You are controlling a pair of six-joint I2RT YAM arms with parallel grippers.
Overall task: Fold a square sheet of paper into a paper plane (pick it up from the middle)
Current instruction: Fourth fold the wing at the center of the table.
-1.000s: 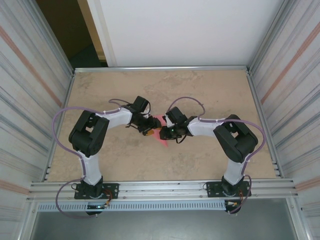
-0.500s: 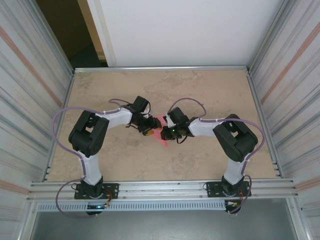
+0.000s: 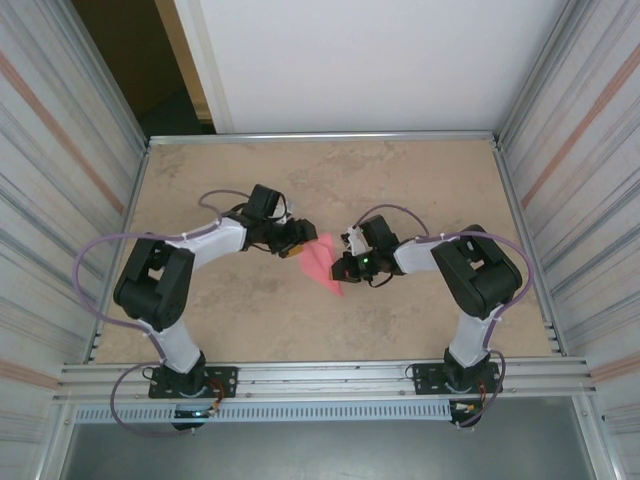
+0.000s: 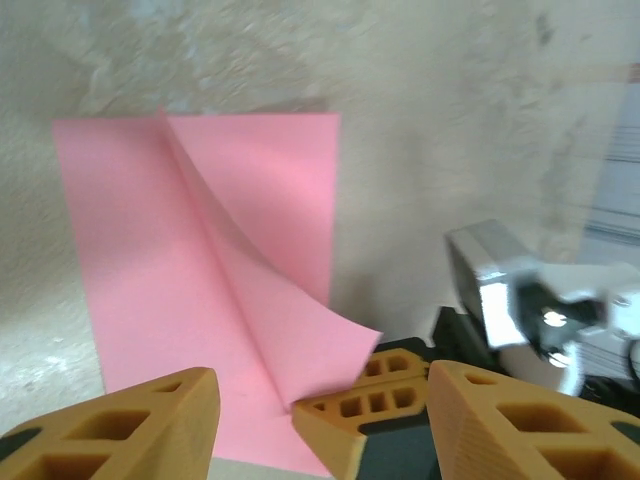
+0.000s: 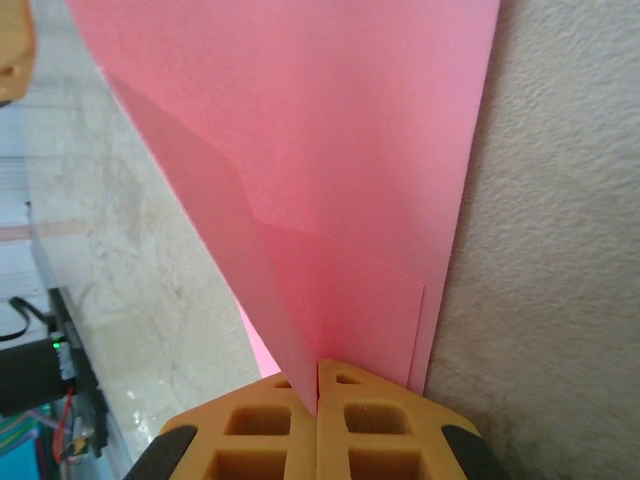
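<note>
The pink-red sheet of paper (image 3: 322, 264) lies folded on the table as a narrow pointed shape with a diagonal crease (image 4: 200, 260). One flap curls up off it. My right gripper (image 5: 318, 395) is shut on the edge of that flap. In the top view the right gripper (image 3: 345, 268) sits at the paper's right side. My left gripper (image 4: 320, 430) stands open over the paper's near edge, and the right gripper's orange fingers (image 4: 375, 400) sit below its two fingertips. From above, the left gripper (image 3: 297, 244) is at the paper's upper left end.
The tan table (image 3: 420, 190) is bounded by metal rails and corrugated side walls (image 3: 580, 200). Both arms' cables loop over the table near their elbows. A white panel (image 3: 360, 60) stands beyond the far edge.
Both arms drew apart, the left one to the left and the right one to the right. More of the pink paper now shows between them. The right gripper closed on the flap.
</note>
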